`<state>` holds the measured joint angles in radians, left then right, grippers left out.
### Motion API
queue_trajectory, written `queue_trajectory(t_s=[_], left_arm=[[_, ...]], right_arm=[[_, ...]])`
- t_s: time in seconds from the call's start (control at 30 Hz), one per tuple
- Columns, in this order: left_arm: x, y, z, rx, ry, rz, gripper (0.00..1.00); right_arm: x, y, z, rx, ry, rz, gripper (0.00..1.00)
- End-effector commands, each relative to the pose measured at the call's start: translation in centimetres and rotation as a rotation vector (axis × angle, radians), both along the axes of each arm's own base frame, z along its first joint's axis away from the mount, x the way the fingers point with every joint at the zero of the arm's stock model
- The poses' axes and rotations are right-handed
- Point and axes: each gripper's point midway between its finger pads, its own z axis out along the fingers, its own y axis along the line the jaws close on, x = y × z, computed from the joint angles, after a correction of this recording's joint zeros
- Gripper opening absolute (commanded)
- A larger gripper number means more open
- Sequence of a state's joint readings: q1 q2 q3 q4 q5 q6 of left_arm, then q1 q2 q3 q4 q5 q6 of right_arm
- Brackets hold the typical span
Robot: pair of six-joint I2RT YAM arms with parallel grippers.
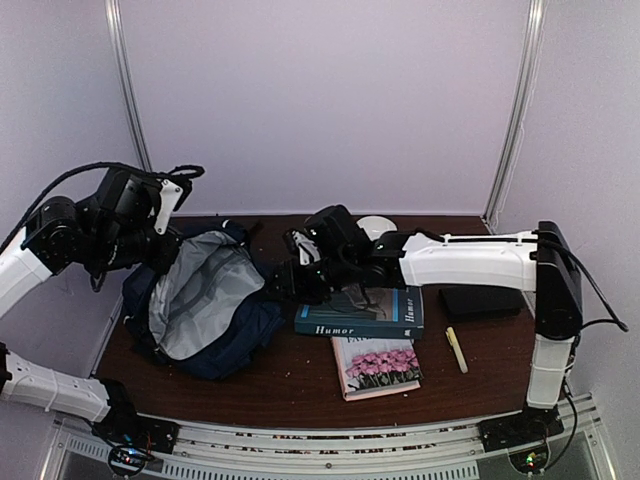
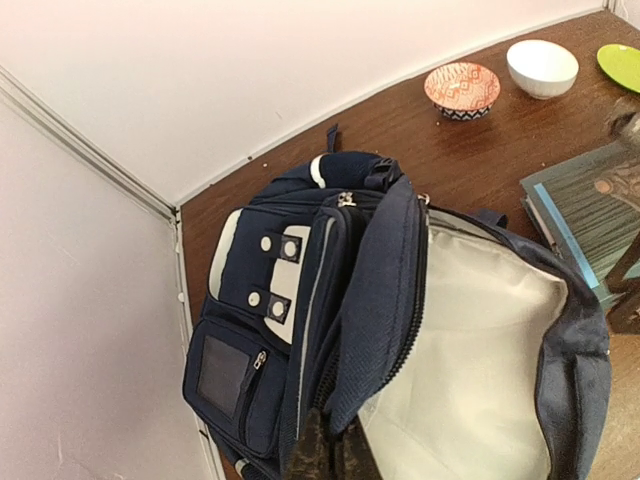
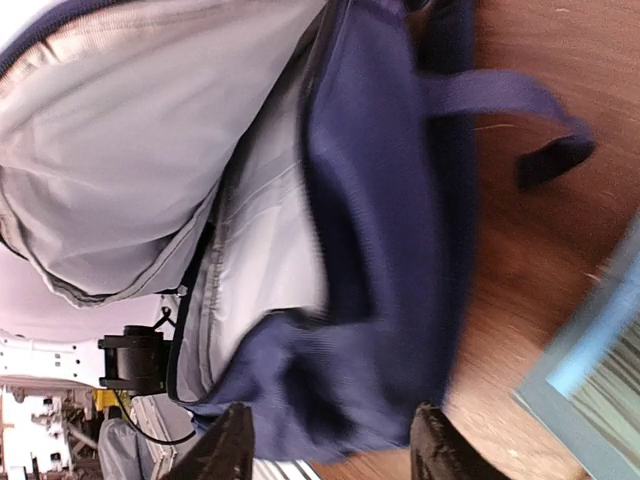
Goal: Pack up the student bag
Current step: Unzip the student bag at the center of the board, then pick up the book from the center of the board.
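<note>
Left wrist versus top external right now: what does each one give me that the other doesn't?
Left wrist only: the orange patterned bowl, the green plate and the white-patched front of the student bag. Top external only: the flower-cover book, the yellow marker and the black case. Both: the student bag open on its grey lining, and the teal Humor book.

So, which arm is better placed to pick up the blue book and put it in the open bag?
Right. The right gripper is open, just beside the blue book. The left gripper is shut on the student bag at its flap, holding it open, so it should probably not let go.
</note>
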<state>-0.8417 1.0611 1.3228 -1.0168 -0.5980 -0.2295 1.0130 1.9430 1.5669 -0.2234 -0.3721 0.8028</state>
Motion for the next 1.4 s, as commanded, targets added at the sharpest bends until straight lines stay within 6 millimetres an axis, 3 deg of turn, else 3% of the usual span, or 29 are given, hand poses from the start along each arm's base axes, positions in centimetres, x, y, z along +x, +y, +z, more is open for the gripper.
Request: queue_trajectory(t_s=[0.0, 0.13, 0.2, 0.37, 0.47, 0.63, 0.7, 0.97, 1.07, 1.3, 1.37], left_arm=[[1.7, -0.9, 1.4, -0.079, -0.097, 0.038, 0.0], [2.3, -1.7, -0.1, -0.086, -0.084, 0.039, 0.0], [2.6, -2.2, -1.1, -0.097, -0.075, 0.034, 0.0], [3.6, -3.8, -4.1, -0.102, -0.027, 0.016, 0.0], [4.3, -4.6, -6.0, -0.081, 0.012, 0.017, 0.0], [4.8, -5.4, -7.8, -0.063, 0.054, 0.021, 0.0], [4.8, -5.5, -8.2, -0.064, 0.066, 0.024, 0.0], [4.6, -5.1, -9.2, -0.051, 0.098, 0.043, 0.0], [4.5, -5.1, -9.2, -0.06, 0.099, 0.049, 0.0], [4.4, -4.9, -9.4, -0.058, 0.103, 0.056, 0.0], [4.4, -4.9, -9.4, -0.058, 0.104, 0.056, 0.0]], right_arm=[[0.9, -6.5, 3.3, -0.049, -0.082, -0.098, 0.57], [1.7, -14.1, 4.2, -0.084, -0.122, -0.25, 0.64], [2.0, -18.4, 3.3, -0.105, -0.118, -0.338, 0.7], [2.5, -27.4, -0.9, -0.136, -0.065, -0.538, 0.87], [3.1, -30.8, -4.1, -0.12, 0.013, -0.64, 0.89], [3.4, -31.7, -7.6, 0.012, 0.124, -0.697, 0.95], [3.5, -31.5, -8.3, 0.049, 0.159, -0.693, 1.0], [2.9, -29.2, -11.1, 0.172, 0.282, -0.621, 1.0], [2.5, -28.8, -11.8, 0.199, 0.32, -0.606, 0.96], [2.1, -28.1, -11.6, 0.271, 0.337, -0.58, 0.75], [2.1, -27.7, -11.6, 0.285, 0.343, -0.569, 0.74]])
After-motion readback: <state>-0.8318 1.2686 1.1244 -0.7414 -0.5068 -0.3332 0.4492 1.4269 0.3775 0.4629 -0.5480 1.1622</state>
